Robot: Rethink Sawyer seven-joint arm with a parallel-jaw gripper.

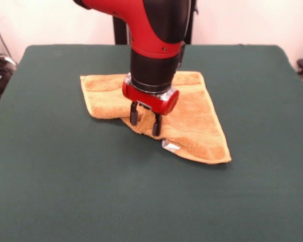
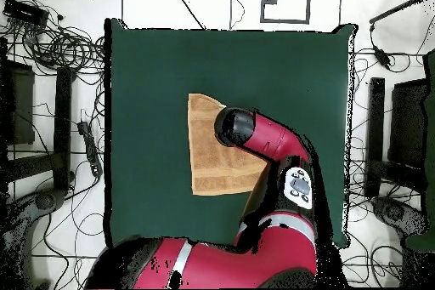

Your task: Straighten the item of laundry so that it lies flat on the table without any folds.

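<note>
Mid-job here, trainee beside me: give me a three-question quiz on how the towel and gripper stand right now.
1. True or false: the towel lies fully flat, as a square.
2. In the front view, the gripper is: A) drawn back off the table; B) down at the towel's folded near edge; C) over bare felt.
3. What small pale thing shows at the towel's near edge?

Key:
1. False: it is folded, with its near edge slanting.
2. B, with its fingers apart.
3. The white tag.
</note>
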